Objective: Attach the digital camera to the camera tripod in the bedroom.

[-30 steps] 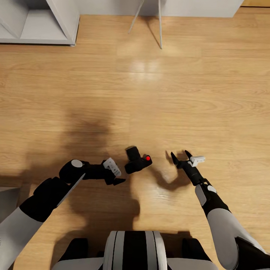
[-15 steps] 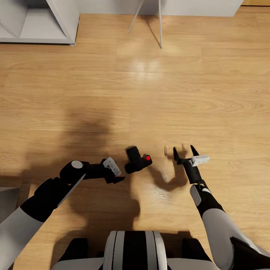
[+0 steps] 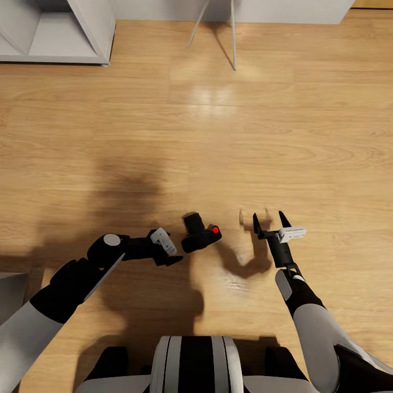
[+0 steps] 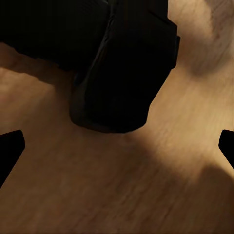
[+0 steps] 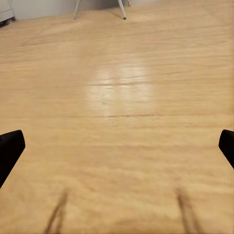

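the left gripper [image 3: 173, 261] hangs low over the floor with its jaws spread wide and nothing between them; in the left wrist view its two black fingertips [image 4: 9, 148] sit at the far edges of the picture, with the camera body ahead of them. the one digital camera [image 3: 200, 233] lies on the wood floor [image 3: 218, 142] just beside that gripper, on its inner side, apart from the fingers. it is black and chunky, and one small red button [image 3: 215, 230] shows on the end toward the right arm. in the left wrist view the digital camera [image 4: 117, 63] looms dark and close, resting on the boards.

the right gripper [image 3: 269, 219] is on the other side of the camera, near it but not touching. its two pointed fingers stand well apart and point away from the robot, empty. in the right wrist view the two fingertips [image 5: 9, 146] frame bare floor and their two thin shadows.

there are two arms, each black near the wrist and white higher up, one on each side of the robot's trunk [image 3: 195, 364].

far ahead, two thin pale legs [image 3: 233, 38] come down to the floor near the wall, and one white shelf unit [image 3: 60, 33] stands in the far left corner.
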